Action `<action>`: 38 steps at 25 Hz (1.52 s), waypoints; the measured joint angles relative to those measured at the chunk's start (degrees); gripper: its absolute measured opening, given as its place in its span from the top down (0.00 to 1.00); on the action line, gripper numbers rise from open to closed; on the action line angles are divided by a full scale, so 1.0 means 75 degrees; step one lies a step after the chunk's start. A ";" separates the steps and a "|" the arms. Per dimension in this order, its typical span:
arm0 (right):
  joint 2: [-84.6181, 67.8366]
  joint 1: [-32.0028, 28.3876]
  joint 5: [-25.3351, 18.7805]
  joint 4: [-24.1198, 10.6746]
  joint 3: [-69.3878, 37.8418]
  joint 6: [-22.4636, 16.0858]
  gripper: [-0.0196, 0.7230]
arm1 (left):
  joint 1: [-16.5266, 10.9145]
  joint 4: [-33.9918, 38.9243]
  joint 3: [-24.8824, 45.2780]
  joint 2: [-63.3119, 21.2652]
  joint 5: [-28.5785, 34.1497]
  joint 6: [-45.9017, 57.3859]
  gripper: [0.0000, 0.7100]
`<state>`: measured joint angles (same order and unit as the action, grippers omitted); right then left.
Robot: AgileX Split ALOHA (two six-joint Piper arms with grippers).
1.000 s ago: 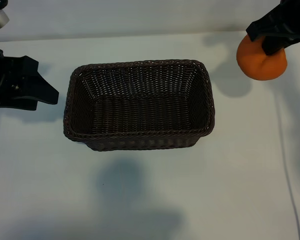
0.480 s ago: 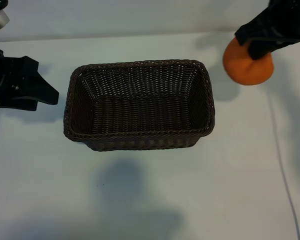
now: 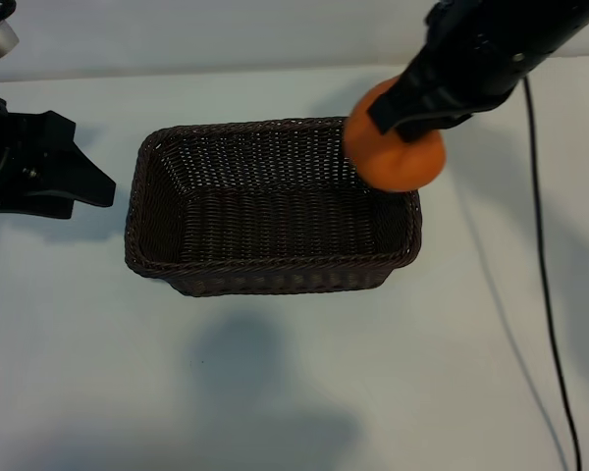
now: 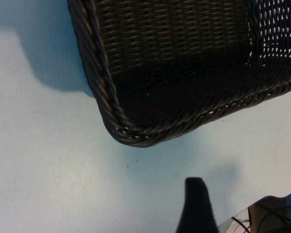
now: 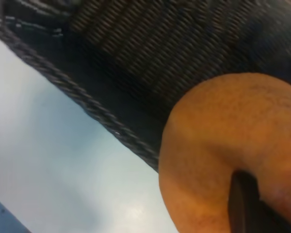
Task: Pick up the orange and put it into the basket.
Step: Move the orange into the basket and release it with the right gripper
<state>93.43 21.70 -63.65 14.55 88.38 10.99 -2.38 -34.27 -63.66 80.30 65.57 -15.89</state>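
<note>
Right gripper pinching the orange, carried aloft above the basket's far right corner, overlapping the braided rim. Pick-up done; lowering over the woven floor and release left, as judged. Against a second ago: orange shifted from well right of the basket, over bare table, to the rim; black cable now trailing across the right side. Left gripper parked left of the basket, jaws spread, unmoved, empty.
</note>
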 joint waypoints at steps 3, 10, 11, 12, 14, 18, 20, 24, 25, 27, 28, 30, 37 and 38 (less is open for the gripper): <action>0.0000 0.0253 0.0239 0.0013 0.0000 -0.0028 0.91 | 0.0000 0.0000 0.0000 0.0000 0.0031 -0.0007 0.24; 0.0000 0.0681 0.0951 0.0048 0.0000 -0.0053 0.91 | 0.0000 0.0000 0.0000 0.0000 0.0077 -0.0026 0.24; 0.0000 0.0690 0.1036 0.0091 0.0000 -0.0053 0.91 | 0.0000 0.0000 0.0000 0.0000 0.0077 -0.0026 0.24; 0.0000 0.0698 0.1133 0.0147 0.0000 -0.0053 0.91 | 0.0000 0.0000 0.0000 0.0000 0.0077 -0.0026 0.24; 0.0000 0.0698 0.1285 0.0226 0.0000 -0.0053 0.91 | 0.0000 0.0000 0.0000 0.0000 0.0077 -0.0026 0.24; 0.0000 0.0698 0.1343 0.0313 0.0000 -0.0053 0.91 | 0.0000 0.0000 0.0000 0.0000 0.0077 -0.0026 0.24; 0.0000 0.0733 0.1365 0.0319 0.0000 -0.0053 0.91 | 0.0000 0.0000 0.0000 0.0000 0.0077 -0.0026 0.24; 0.0000 0.0774 0.1530 0.0394 0.0000 -0.0053 0.91 | 0.0000 0.0000 0.0000 0.0000 0.0077 -0.0026 0.24; 0.0000 0.0784 0.1580 0.0394 0.0000 -0.0053 0.91 | 0.0000 0.0000 0.0000 0.0000 0.0077 -0.0026 0.24; 0.0000 0.0880 0.1665 0.0394 0.0000 -0.0053 0.91 | 0.0000 0.0000 0.0000 0.0000 0.0077 -0.0026 0.24; 0.0000 0.0944 0.1714 0.0394 0.0000 -0.0053 0.91 | 0.0000 0.0000 0.0000 0.0000 0.0084 -0.0026 0.24; 0.0021 0.1133 0.1819 0.0402 0.0000 -0.0053 0.91 | 0.0000 0.0000 0.0000 0.0000 0.0114 -0.0026 0.24; 0.0614 0.1535 0.2036 0.0432 0.0000 -0.0018 0.91 | 0.0000 0.0000 0.0000 0.0000 0.0201 -0.0026 0.24; 0.0721 0.1535 0.2074 0.0432 0.0000 -0.0018 0.91 | 0.0000 0.0000 0.0000 0.0000 0.0201 -0.0026 0.24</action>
<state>98.84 33.21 -48.09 17.79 88.38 10.86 -2.38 -34.27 -63.66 80.30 67.07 -16.08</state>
